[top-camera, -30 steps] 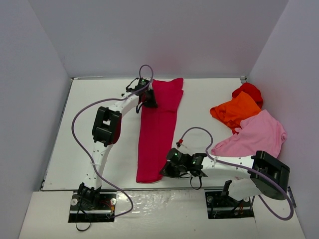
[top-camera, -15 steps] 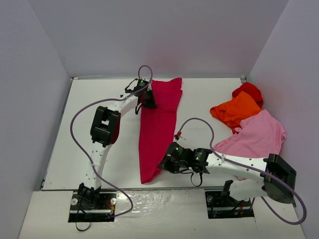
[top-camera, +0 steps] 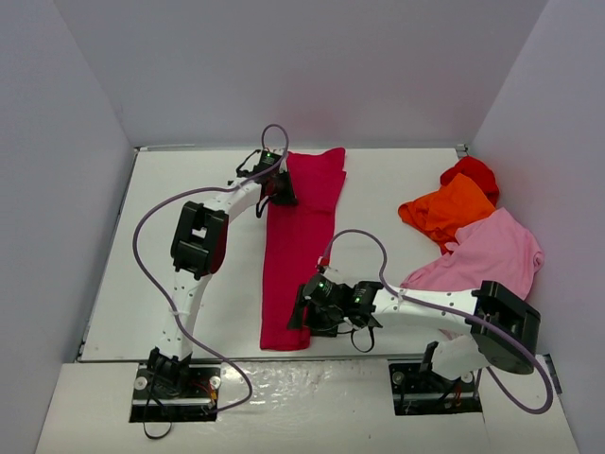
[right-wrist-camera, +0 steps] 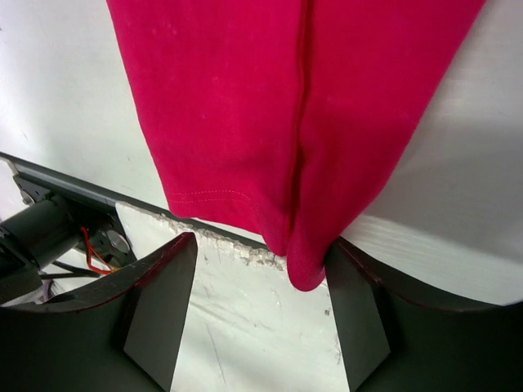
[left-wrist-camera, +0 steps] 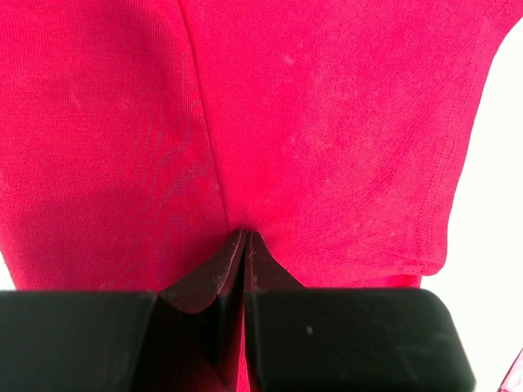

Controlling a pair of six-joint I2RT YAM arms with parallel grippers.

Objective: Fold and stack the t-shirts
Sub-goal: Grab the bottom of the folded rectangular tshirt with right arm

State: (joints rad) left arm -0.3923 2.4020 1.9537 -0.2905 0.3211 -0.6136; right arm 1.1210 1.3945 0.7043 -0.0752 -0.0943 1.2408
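Crimson-magenta t-shirt (top-camera: pixel 298 248), folded lengthwise, left jaws pinching

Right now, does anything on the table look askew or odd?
Yes. The crimson t-shirt has its near end bunched into a point at the table edge, between the fingers of the open right gripper, not flat. The orange shirt, pink shirt and red shirt sit crumpled in a heap at the right.

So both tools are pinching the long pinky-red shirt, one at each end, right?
Not both. The left tool is pinching the pinky-red shirt at its far end, but the right tool at the near end is wide open. The right wrist view shows it.
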